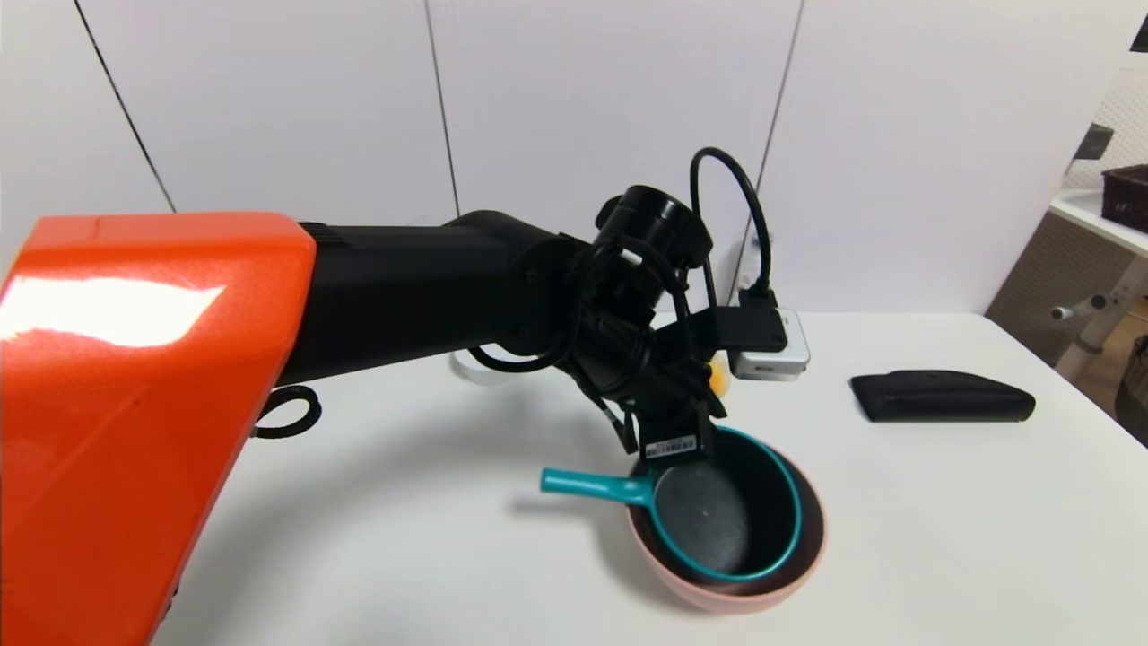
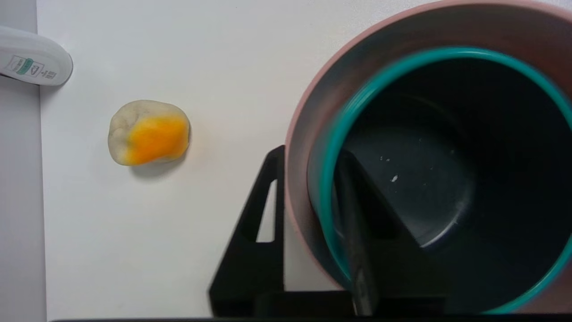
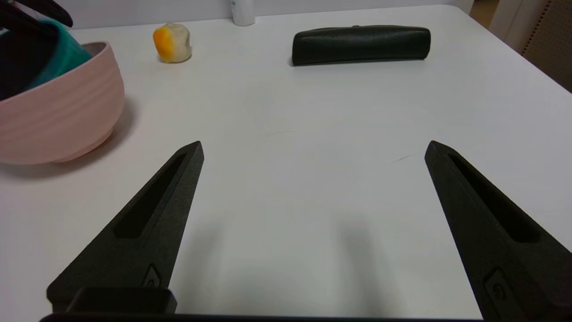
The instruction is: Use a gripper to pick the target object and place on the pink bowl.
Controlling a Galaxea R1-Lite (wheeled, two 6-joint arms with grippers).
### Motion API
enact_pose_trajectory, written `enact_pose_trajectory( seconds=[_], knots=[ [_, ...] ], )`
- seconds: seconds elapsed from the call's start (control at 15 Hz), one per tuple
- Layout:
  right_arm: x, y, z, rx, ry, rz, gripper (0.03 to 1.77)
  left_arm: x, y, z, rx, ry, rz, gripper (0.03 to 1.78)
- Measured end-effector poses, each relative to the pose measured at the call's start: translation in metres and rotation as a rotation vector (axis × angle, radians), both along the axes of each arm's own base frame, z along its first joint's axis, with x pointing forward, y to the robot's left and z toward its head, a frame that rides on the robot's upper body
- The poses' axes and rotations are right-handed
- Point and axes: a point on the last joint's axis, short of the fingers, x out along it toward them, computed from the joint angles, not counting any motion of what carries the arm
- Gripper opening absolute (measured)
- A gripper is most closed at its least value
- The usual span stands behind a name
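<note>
The teal saucepan (image 1: 708,516) lies tilted inside the pink bowl (image 1: 717,594), its straight handle (image 1: 583,484) sticking out over the rim to the left. My left gripper (image 1: 677,446) hangs over the bowl's far rim and is slightly open. In the left wrist view, one finger (image 2: 353,214) is inside the saucepan (image 2: 402,179) and the other finger (image 2: 263,210) is outside the bowl's wall (image 2: 357,44); both rims pass between them. My right gripper (image 3: 313,150) is open over bare table, with the bowl (image 3: 58,116) and saucepan (image 3: 62,58) off to its side.
An orange-yellow lump (image 2: 149,133) lies on the white table just behind the bowl. A black case (image 1: 942,397) rests at the right. A small white dish (image 1: 475,368) sits behind the left arm. The table's right edge (image 1: 1103,422) is near the case.
</note>
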Motion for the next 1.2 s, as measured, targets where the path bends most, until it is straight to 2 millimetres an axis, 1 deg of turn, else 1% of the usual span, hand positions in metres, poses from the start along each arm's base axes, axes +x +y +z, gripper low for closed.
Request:
enact_pose_trajectory(
  seconds=[0.2,0.33,0.53,0.73,0.87,0.93,1.07,1.2],
  knots=[
    [0.000,0.000,0.000,0.000,0.000,0.000,1.71,-0.001,-0.001,-0.001,0.003,0.002,-0.004,0.88],
    [0.000,0.000,0.000,0.000,0.000,0.000,1.71,-0.002,-0.001,-0.001,0.007,0.000,-0.001,1.06],
    [0.000,0.000,0.000,0.000,0.000,0.000,1.71,-0.003,0.001,0.004,0.008,-0.014,0.011,1.27],
    [0.000,0.000,0.000,0.000,0.000,0.000,1.71,-0.010,0.010,0.025,-0.020,-0.048,0.034,1.41],
    [0.000,0.000,0.000,0.000,0.000,0.000,1.71,-0.017,0.024,0.048,-0.060,-0.064,0.072,1.48],
    [0.000,0.000,0.000,0.000,0.001,0.000,1.71,-0.019,0.036,0.059,-0.074,-0.062,0.107,1.50],
    [0.000,0.000,0.000,0.000,0.000,0.000,1.71,-0.017,0.067,0.076,-0.070,-0.056,0.210,1.55],
    [0.000,0.000,0.000,0.000,0.000,0.000,1.71,-0.011,0.101,0.079,-0.048,-0.050,0.320,1.58]
  ],
)
